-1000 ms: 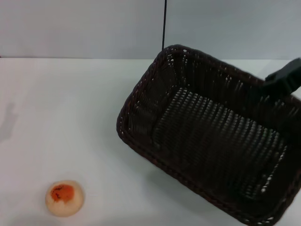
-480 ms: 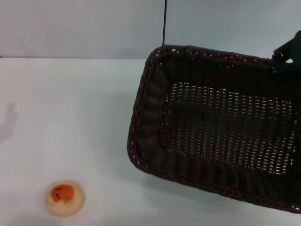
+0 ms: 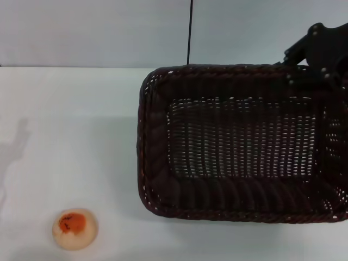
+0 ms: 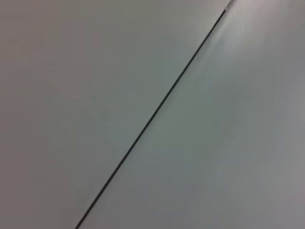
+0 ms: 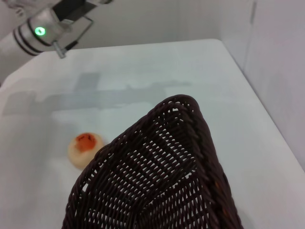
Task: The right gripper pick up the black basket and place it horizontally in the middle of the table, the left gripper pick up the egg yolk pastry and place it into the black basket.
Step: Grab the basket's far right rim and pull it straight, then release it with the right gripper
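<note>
The black basket (image 3: 239,147) is held lengthwise above the right half of the white table (image 3: 81,136) in the head view, its open side up. My right gripper (image 3: 302,69) is at the basket's far right rim and is shut on it. The right wrist view shows the basket's corner (image 5: 162,176) close up. The egg yolk pastry (image 3: 75,229) sits on the table at the front left, well apart from the basket; it also shows in the right wrist view (image 5: 85,148). My left gripper (image 5: 71,6) hangs above the table's left side, seen only in the right wrist view.
A grey wall (image 3: 98,32) with a dark vertical seam (image 3: 190,32) stands behind the table. The left wrist view shows only this wall and seam (image 4: 152,119). The left arm's shadow (image 3: 11,157) falls on the table's left edge.
The basket has turned from a slant to hang level above the table and shifted left. My right gripper has come further into view at the top right. The pastry has not moved.
</note>
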